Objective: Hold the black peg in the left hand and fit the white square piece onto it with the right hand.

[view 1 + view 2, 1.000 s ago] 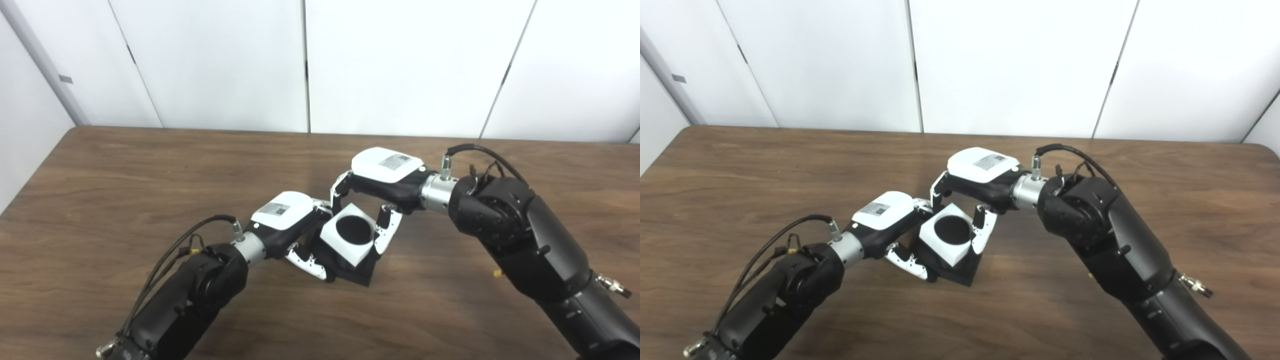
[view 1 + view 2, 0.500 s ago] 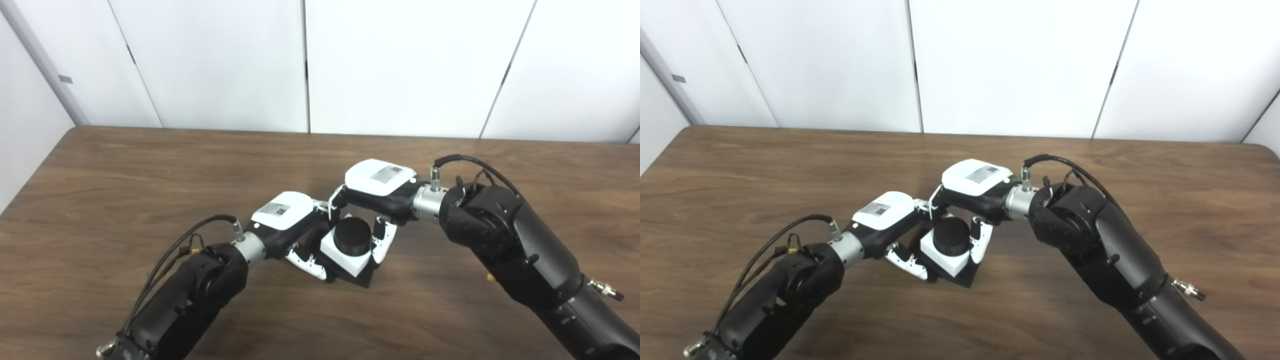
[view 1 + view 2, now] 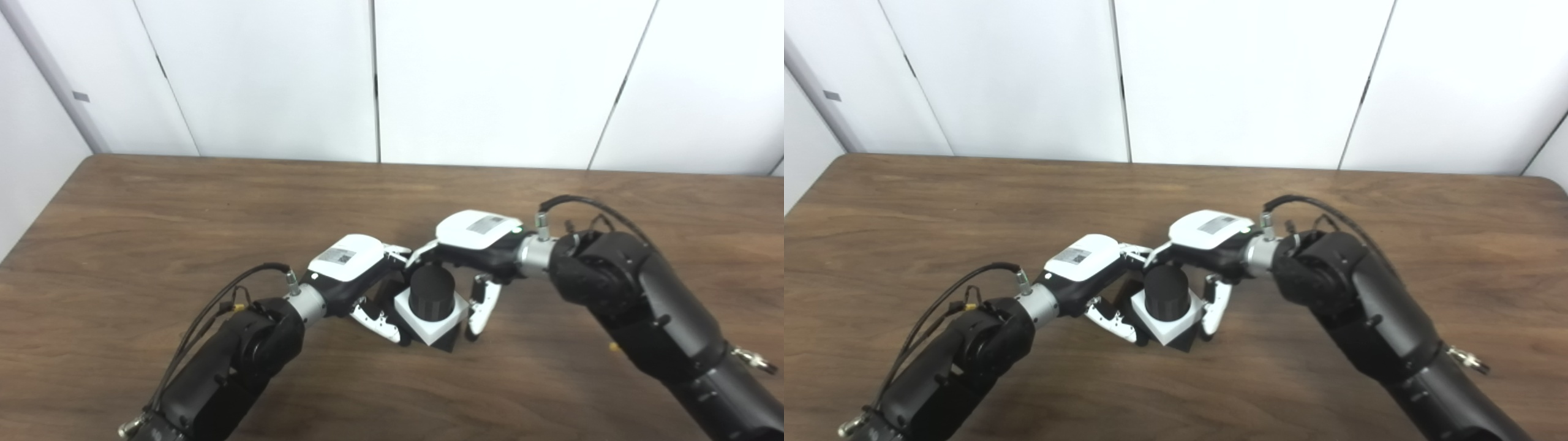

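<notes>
The white square piece (image 3: 429,321) sits down over the black peg (image 3: 432,291) – left hand (image 3: 355,269) grips the peg's base, right hand (image 3: 474,245) fingers spread, off it.

The desk (image 3: 153,202) is dark brown wood with long visible grain and a low satin sheen. The black peg (image 3: 432,291) looks like matt plastic, smooth on its round side. The white square piece (image 3: 429,324) around it is matt white plastic with crisp flat faces. The left hand (image 3: 355,269) and the right hand (image 3: 471,242) each have a smooth, slightly glossy white plastic back shell over black plastic, with brushed metal wrist collars. The arms are matt black. The wall panels (image 3: 490,79) behind are plain, smooth white.
</notes>
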